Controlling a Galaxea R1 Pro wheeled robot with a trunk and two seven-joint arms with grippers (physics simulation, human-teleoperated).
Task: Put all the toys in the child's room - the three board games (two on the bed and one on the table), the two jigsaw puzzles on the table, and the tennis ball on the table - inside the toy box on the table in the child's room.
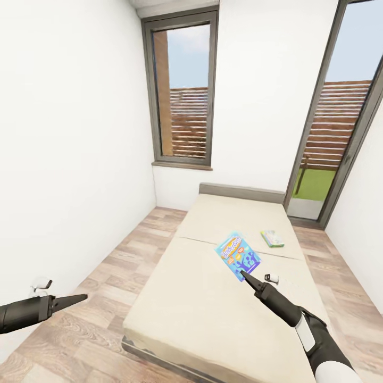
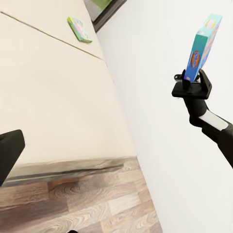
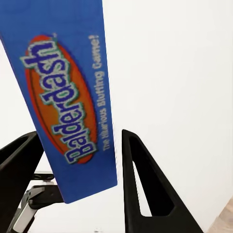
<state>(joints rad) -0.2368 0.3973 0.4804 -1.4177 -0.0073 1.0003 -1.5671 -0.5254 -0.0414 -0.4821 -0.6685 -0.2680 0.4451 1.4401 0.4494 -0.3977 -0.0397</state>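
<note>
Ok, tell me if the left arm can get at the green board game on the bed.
Probably not as things stand: the left pincer hangs over the floor beside the bed, while the green board game lies near the far side.

The blue board game (image 3: 73,97) held between the right gripper (image 3: 77,189)'s fingers carries readable print on its narrow side: "Balderdash" in large blue letters on an orange oval, and beside the oval, in small white letters, "The Hilarious Bluffing Game!". In the head view the same box (image 1: 238,255) shows a title on its cover, too blurred to read. The green board game (image 1: 272,238) on the bed (image 1: 202,298), beyond the blue box, bears no legible text.
</note>
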